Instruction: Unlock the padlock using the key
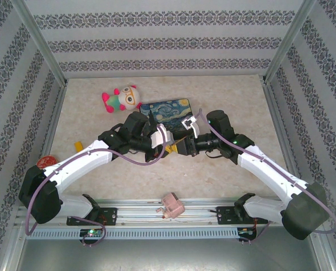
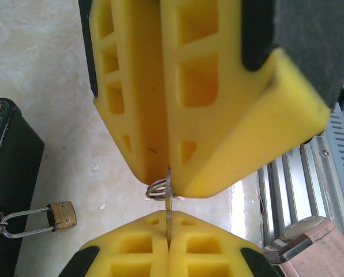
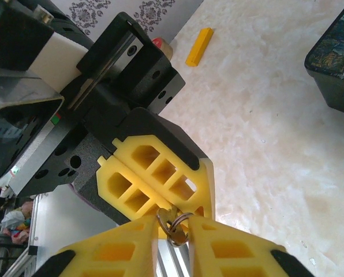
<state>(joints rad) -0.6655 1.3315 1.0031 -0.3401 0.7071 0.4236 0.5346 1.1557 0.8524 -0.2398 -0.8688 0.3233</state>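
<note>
Jaws of the left gripper (image 2: 167, 173) are clenched, the yellow pads pressed flat together at the bottom edge of the left wrist view. They are pinching the key (image 2: 168, 202), and its small wire ring (image 2: 156, 188) pokes out at their tips. The thin blade runs straight down into their seam from the right gripper (image 3: 173, 226), whose yellow pads are in the upper middle. From that side those jaws look drawn together about the blade. The right wrist view shows a narrow gap between them with the key sitting in it, so whether they truly bite on it cannot be told. In the top view the two arms meet tip to tip at the centre of the frame.

Pale marbled tabletop (image 1: 213, 180) fills the middle of the top view. A painted tin box (image 1: 168, 109) lies just above the meeting arms, with a plush toy (image 1: 122, 97) to its upper left. A pink blocky object (image 1: 172, 205) sits at lower centre by the rail.

Low in the left corner of the left wrist view lies the padlock (image 2: 62, 213), brass body on the tabletop. Its silver shackle is hooked into a metal fitting at the box's dark side. A small yellow block (image 3: 199, 46) lies at upper centre of the right wrist view.
</note>
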